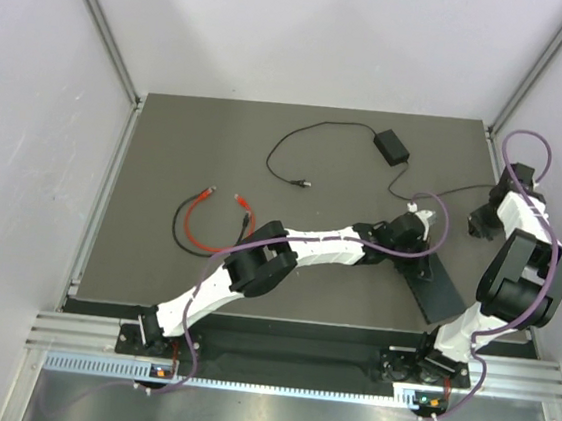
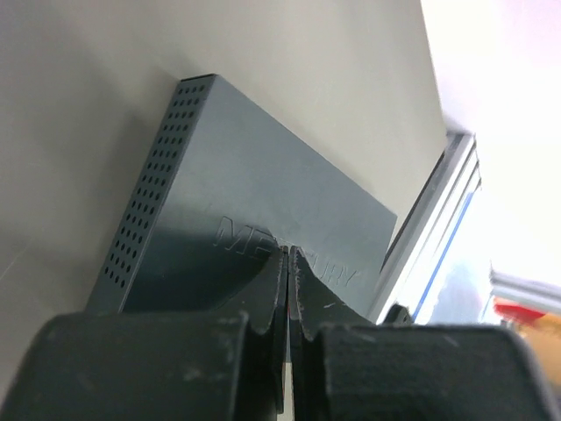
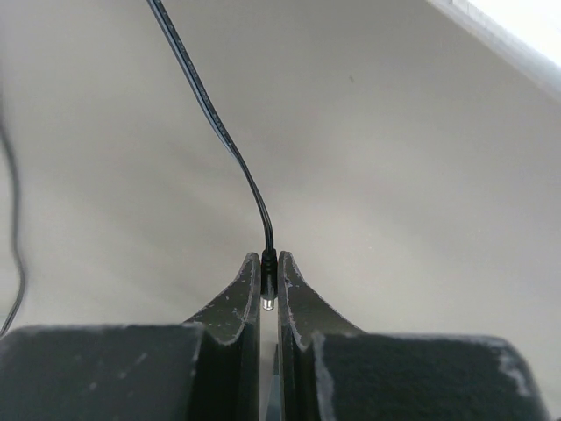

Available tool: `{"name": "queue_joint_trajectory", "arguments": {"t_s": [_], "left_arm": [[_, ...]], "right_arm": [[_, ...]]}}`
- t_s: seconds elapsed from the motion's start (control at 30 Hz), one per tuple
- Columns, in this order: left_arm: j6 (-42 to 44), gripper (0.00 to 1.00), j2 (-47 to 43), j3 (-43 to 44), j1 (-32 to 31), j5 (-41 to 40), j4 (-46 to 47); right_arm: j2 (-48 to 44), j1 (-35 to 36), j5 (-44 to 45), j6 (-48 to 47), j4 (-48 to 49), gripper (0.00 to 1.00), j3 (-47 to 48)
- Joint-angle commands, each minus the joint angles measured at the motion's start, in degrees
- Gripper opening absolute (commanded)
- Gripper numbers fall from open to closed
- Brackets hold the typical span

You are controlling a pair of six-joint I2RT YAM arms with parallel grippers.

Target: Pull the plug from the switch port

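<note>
The flat matte switch box point(image 1: 441, 290) lies near the table's point(image 1: 166, 158) near right corner; its perforated side shows only at the left wrist. The left gripper point(image 2: 287, 257) has its fingers together above the box; the right gripper point(image 3: 269, 260) clamps the metal-tipped plug point(image 3: 267, 288).

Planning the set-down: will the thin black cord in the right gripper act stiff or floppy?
Probably floppy: the thin black cord curves loosely away from the right gripper, shut on its plug. Likely light too, being so thin.
</note>
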Motion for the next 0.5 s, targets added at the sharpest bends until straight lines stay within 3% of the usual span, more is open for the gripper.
{"name": "queue_joint_trajectory", "arguments": {"t_s": [0.0, 0.03, 0.07, 0.23, 0.33, 0.47], "left_arm": [[9.8, 0.03, -0.4, -7.2, 0.7, 0.2, -10.5], [11.0, 0.06, -2.8, -8.0, 1.2, 1.3, -9.2], [12.3, 0.16, -4.0, -9.3, 1.4, 3.5, -8.3], [18.3, 0.43, -12.0, -12.4, 4.3, 10.1, -3.0], [19.0, 0.49, -13.8, -12.4, 5.7, 14.2, -2.9], [21.4, 0.50, -15.8, -8.8, 7.3, 15.5, -8.1]], "right_arm": [[-1.8, -0.1, 1.2, -6.8, -2.9, 0.00, 4.2], [-2.1, -0.1, 0.9, -8.4, -3.9, 0.00, 4.5], [-2.3, -0.1, -0.2, -9.2, -4.1, 0.00, 4.6], [-3.2, 0.6, -2.7, -14.1, -6.0, 0.00, 6.5], [-3.7, 1.2, -6.2, -14.6, -6.3, 0.00, 6.5], [-4.6, 2.8, -7.6, -15.8, -6.7, 0.00, 7.1]]}}
